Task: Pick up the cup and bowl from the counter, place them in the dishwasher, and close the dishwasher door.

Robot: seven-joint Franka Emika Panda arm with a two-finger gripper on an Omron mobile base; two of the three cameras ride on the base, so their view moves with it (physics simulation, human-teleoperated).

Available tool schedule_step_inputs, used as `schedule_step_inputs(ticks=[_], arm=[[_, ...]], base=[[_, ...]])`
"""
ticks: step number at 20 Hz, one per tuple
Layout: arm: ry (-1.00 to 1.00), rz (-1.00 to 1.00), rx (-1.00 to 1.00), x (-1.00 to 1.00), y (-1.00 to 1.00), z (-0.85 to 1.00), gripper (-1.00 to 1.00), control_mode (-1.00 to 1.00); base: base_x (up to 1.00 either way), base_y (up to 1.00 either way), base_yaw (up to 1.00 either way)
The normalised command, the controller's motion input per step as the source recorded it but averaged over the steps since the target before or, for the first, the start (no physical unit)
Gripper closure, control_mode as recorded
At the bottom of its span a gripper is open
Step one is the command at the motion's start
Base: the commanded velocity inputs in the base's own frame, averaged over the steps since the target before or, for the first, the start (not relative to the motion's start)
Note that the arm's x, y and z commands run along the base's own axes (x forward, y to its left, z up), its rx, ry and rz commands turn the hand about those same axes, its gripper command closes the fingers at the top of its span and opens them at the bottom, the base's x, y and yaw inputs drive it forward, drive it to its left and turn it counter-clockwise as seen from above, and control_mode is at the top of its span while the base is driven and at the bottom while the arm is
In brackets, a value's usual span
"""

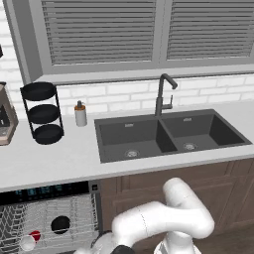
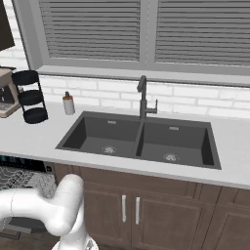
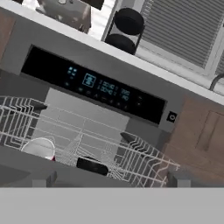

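Note:
The dishwasher [image 1: 49, 191] stands open under the counter [image 1: 64, 156], its dark control strip [image 3: 92, 83] lit with bluish displays. In its light grey wire rack [image 3: 131, 153] the red cup [image 3: 40, 148] lies with its white inside showing, and the black bowl [image 3: 92, 166] rests to its right. From the left base view, the bowl [image 1: 60, 224] and cup [image 1: 30, 241] sit in the rack's front. My gripper [image 3: 113, 179] is open, low in front of the rack, with nothing between its fingertips [image 3: 46, 179]. A dark grey band, likely the door's edge [image 3: 17, 168], crosses below the rack.
On the counter stand a three-tier black stand [image 1: 43, 113], a grey soap bottle [image 1: 80, 114] and a coffee machine [image 1: 5, 116]. The black double sink [image 1: 168, 134] with its faucet [image 1: 161, 96] lies to the right. Brown wooden cabinets [image 2: 132, 210] flank the dishwasher.

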Motion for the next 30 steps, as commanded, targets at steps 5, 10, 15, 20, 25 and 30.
schedule_step_inputs(ticks=[5,10,15,20,25,30], arm=[[-0.34,-0.08,0.30,0.02,0.00,-1.00,-1.00,-1.00],[-0.25,-0.07,0.20,0.00,0.00,-1.00,-1.00,-1.00],[-0.13,-0.06,0.15,0.00,0.00,-0.99,-1.00,-1.00],[0.00,-0.05,0.03,0.28,0.00,-0.60,-1.00,-1.00],[0.12,-0.05,0.00,0.47,-0.13,-0.56,-1.00,-1.00],[0.25,-0.06,-0.07,0.27,-0.19,-0.53,-1.00,-1.00]], base=[[0.00,0.00,0.00],[0.00,0.00,0.00],[0.00,0.00,0.00],[0.00,0.00,0.00],[0.00,0.00,0.00],[0.00,0.00,0.00]])
